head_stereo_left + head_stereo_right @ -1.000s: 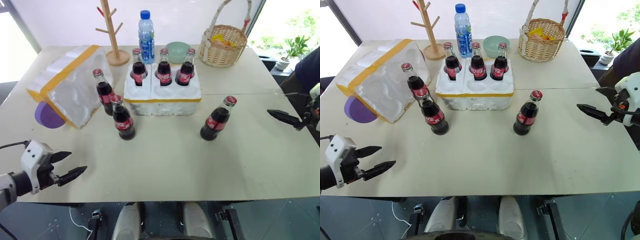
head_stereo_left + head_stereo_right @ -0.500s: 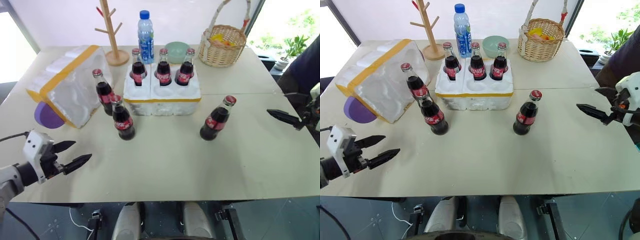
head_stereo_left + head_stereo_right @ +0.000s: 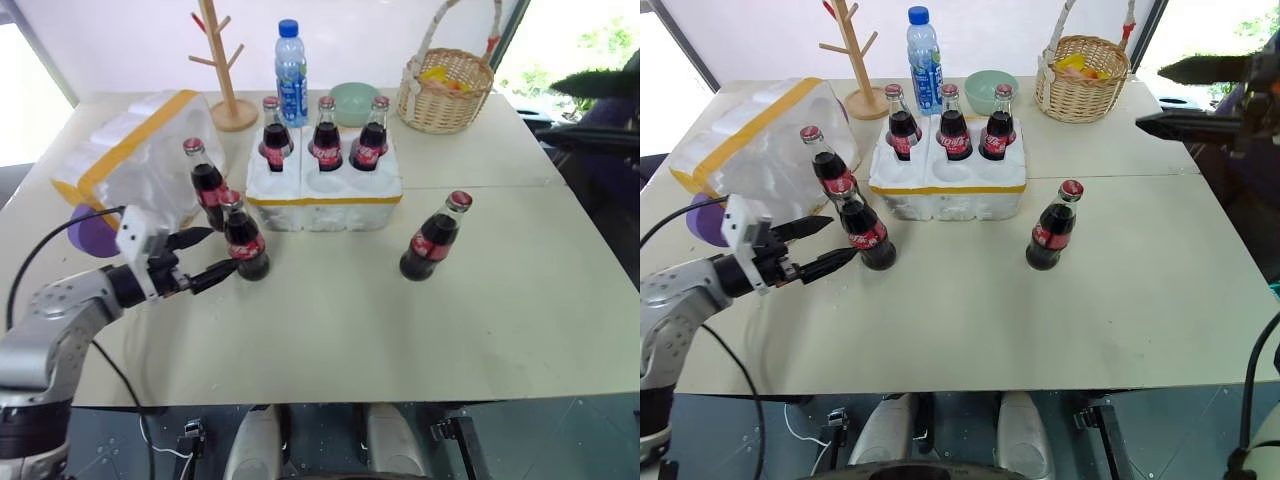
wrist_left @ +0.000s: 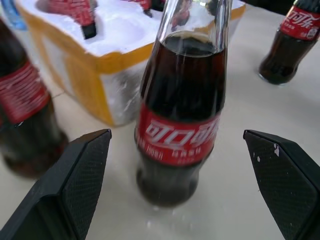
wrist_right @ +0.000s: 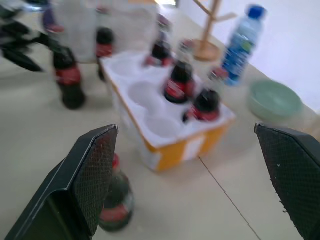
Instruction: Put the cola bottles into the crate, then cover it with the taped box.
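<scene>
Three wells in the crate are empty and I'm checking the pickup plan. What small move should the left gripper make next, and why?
Probably ease the left gripper forward, then close. Its open fingers point at the nearest cola bottle but have not closed around it, and the crate's front wells are empty.

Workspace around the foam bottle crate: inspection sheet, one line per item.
Surface: beige table, a few small drops by the nearest bottle.
Job's things: low white foam crate holds three cola bottles in its far wells, near wells empty; three more stand on the table, two left of it, one right. Yellow-taped white foam box lies tilted at left.
Clutter: wooden peg stand, blue-capped water bottle, green bowl, wicker basket, purple disc.
Grippers: left pincer open, bracketing the nearest bottle; right pincer open, raised.
Cables: black cable along left arm.
Surroundings: potted plants.
</scene>
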Robot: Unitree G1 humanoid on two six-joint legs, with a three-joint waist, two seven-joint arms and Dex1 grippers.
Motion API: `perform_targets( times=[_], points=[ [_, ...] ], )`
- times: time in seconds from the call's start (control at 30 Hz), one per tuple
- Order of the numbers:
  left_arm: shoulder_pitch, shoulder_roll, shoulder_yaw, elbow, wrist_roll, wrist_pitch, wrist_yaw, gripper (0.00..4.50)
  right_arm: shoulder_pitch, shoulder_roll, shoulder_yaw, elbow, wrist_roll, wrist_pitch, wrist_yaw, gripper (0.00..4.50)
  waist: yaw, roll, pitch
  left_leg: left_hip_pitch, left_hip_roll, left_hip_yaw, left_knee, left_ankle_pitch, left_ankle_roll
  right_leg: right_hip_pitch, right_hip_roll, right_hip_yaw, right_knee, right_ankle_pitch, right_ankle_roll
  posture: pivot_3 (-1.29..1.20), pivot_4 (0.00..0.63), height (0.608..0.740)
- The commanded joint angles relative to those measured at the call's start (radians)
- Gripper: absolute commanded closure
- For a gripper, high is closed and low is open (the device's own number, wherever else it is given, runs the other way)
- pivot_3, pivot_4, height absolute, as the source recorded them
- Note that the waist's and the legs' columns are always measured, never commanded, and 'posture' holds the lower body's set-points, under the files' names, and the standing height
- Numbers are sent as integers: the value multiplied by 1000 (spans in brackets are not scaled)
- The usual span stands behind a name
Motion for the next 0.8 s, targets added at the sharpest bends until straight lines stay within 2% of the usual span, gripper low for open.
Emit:
perform_targets(
  times=[0.03, 0.2, 0.33, 0.47, 0.57, 0.63, 0.8],
  points=[
    [-60, -5, -52, 56, 28, -45, -52, 71, -67, 22, 12, -75, 35, 67, -10, 0, 0, 0, 0, 0, 0, 0, 0, 0, 0, 0, 0, 0, 0, 0, 0, 0, 150, 740],
    [-148, -33, -120, 157, 76, -97, -91, 71, -53, 21, 4, -167, 84, 145, 1, 0, 5, 0, 0, -1, 0, 0, 1, 0, 0, 0, 0, 0, 0, 0, 0, 0, 150, 740],
    [-208, -84, -166, 231, 115, -137, -97, 71, 25, 0, -25, -289, 153, 193, 26, 0, 6, 0, 0, -2, 0, 0, 1, 0, 0, 0, -1, 0, 0, 0, 0, 0, 150, 740],
    [-240, -114, -182, 275, 130, -179, -128, 71, 67, 1, -52, -371, 206, 245, -16, 0, 1, 0, 0, -2, -1, 0, 2, 0, 0, 0, -1, 0, 2, 1, 1, 0, 150, 740],
    [-238, -99, -168, 248, 98, -153, -164, 819, 83, 1, -65, -397, 229, 266, -41, 0, 1, 0, 0, -1, 0, 0, 2, 0, 0, -1, 0, 0, 2, 1, 2, 0, 150, 740],
    [-233, -76, -164, 217, 82, -118, -182, 1674, 93, 5, -72, -408, 232, 264, -62, 0, 2, -1, 0, -1, 0, -1, 2, 0, 0, -1, 0, 0, 3, 1, 2, 0, 150, 740],
    [-229, -3, -150, 77, -19, 27, -249, 1661, 107, 5, -76, -416, 251, 280, -103, 0, 2, -2, 1, -2, 0, -1, 2, 0, 0, -1, 0, 0, 2, 0, 0, 0, 150, 740]
  ],
)
